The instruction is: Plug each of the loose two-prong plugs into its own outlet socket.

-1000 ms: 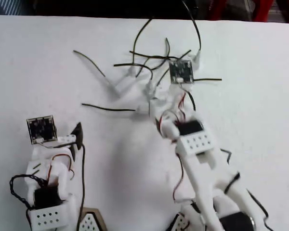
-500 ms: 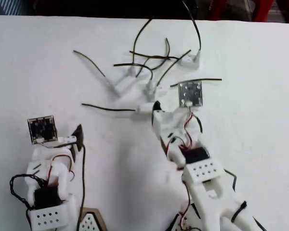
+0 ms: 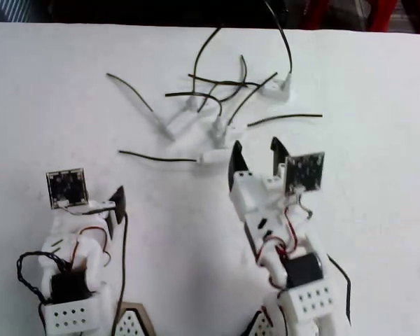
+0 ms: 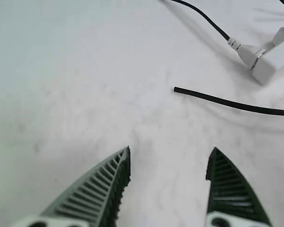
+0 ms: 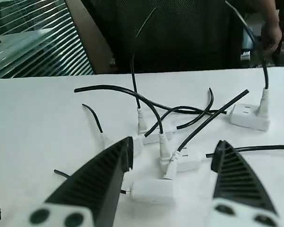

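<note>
The right gripper [image 3: 255,144], fingers [image 3: 234,159] apart, hovers near a probable outlet socket [image 3: 211,157].

Open table [image 3: 378,105] at both sides, tangle of cords [image 3: 217,82] and sockets [image 3: 211,158] blocking far middle

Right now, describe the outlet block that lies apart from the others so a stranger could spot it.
On the white table, find the tangle of black cables near the far edge. At its right-arm end lies a white outlet block with a plug upright in it. Unlike the clustered blocks, it sits alone, farthest to that side.
</note>
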Robot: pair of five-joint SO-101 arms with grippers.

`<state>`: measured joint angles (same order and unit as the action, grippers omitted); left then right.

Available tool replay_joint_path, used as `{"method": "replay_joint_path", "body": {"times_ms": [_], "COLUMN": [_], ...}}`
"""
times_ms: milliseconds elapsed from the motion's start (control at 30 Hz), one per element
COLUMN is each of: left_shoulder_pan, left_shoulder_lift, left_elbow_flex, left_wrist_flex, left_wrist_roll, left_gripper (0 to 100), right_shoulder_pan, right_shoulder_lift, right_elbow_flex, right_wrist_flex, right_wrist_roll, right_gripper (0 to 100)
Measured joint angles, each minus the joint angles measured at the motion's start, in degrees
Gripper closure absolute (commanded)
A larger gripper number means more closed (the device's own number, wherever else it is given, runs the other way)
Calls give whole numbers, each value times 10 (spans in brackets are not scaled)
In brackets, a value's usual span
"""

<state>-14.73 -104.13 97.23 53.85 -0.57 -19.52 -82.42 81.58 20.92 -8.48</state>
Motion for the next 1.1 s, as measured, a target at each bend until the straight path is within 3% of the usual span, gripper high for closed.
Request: {"method": "replay_joint_path", "body": {"times_ms": [267, 467, 933, 1100], "left_shoulder_pan": [0, 0, 0, 40], "left_shoulder_lift": [0, 0, 0, 0], "left_elbow_flex": [0, 0, 0, 0], "left_wrist_flex": [0, 0, 11, 58], "left_wrist_roll": [0, 0, 0, 0], "left_gripper": [740, 740, 740, 740], "right_shoulder_pan": [19, 76, 90, 89], "right_shoulder_lift": [-193, -194, -203, -204], "right_elbow_flex": [0, 32, 142, 148], "right_wrist_flex": [230, 285, 414, 423], "right_wrist_roll": [16, 18, 21, 21], "right_gripper": [744, 745, 747, 893]}}
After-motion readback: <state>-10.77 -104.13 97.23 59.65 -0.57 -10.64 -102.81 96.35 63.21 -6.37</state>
